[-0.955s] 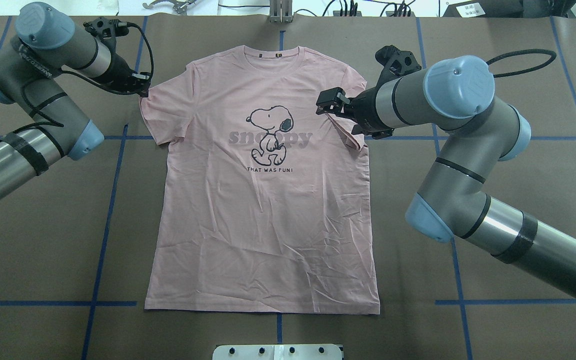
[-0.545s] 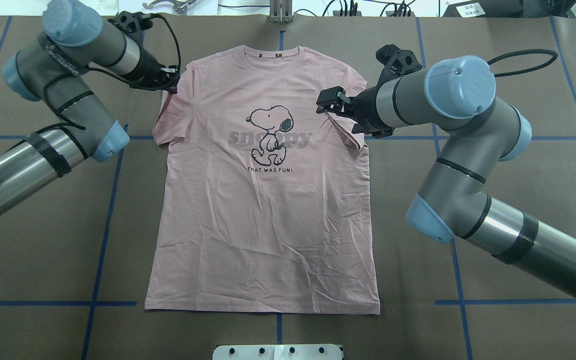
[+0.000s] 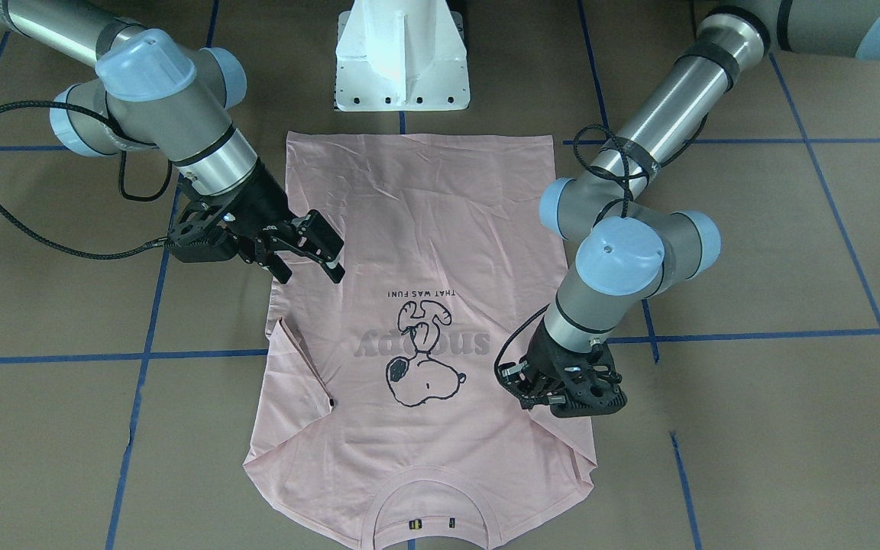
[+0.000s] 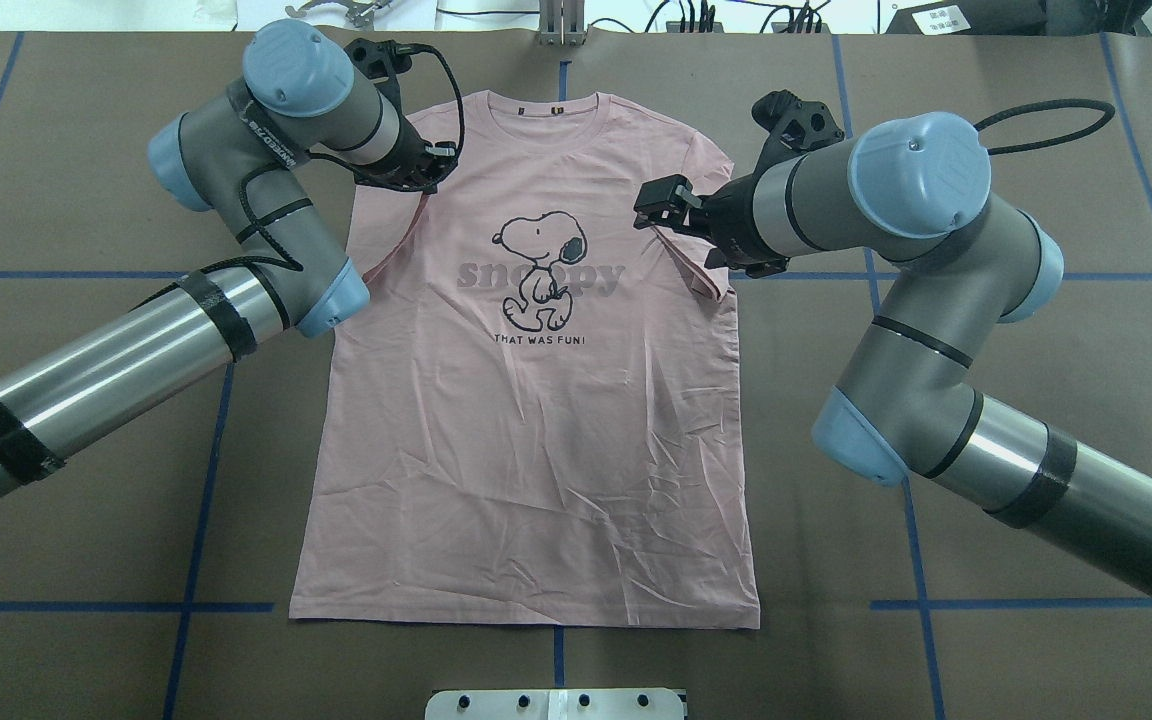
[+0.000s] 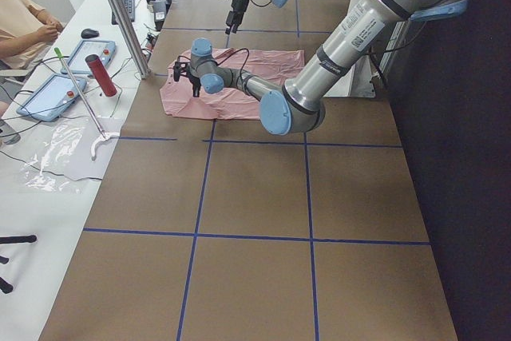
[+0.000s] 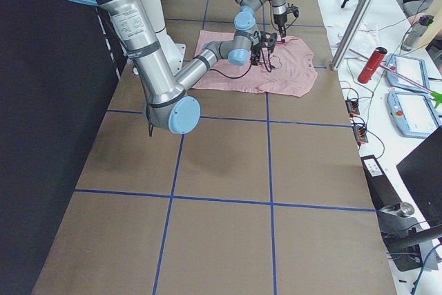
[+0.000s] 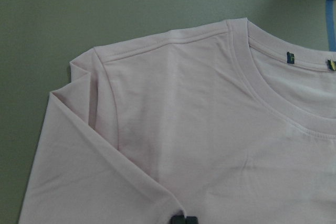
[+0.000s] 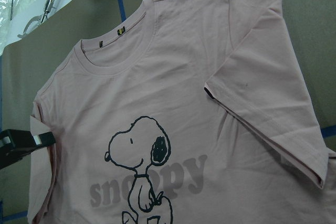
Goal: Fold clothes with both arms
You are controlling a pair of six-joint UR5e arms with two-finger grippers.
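The pink T-shirt [image 4: 536, 450] lies flat and face up in the middle of the brown counter [image 4: 86, 480]. Its hem is toward the white pedestal [image 3: 402, 53], and its ribbed collar [image 4: 556, 105] points to the far edge. The dog print [image 4: 541, 270] is uncovered. Both sleeves are turned in over the chest. The right sleeve [image 8: 268, 108] lies as a slanted flap, and its small dark tag [image 3: 331, 402] shows at the fold. The left sleeve [image 7: 89, 161] is doubled over the shoulder area. The left claw [image 4: 431, 170] is pressed together on the edge of that sleeve, on the chest, below and outside the collar. The right claw [image 3: 312, 271] hangs above the shirt's right side near the lettering with its fingers spread, holding nothing. From above, the left arm [image 4: 116, 370] crosses the shirt's left edge, and its blue-capped elbow hides part of the side seam. The right arm [image 4: 936, 330] leaves the right shoulder in view but covers the outer fold of that sleeve. Black cables loop off both wrists. Blue tape lines [image 4: 206, 480] cross the counter and run under the cloth. Beyond the far edge, past a metal post [image 5: 120, 13], a white side desk carries a red cylinder [image 5: 101, 75] and tablets [image 5: 89, 55]. A seated person [image 5: 24, 17] is at that desk, well apart from the shirt.
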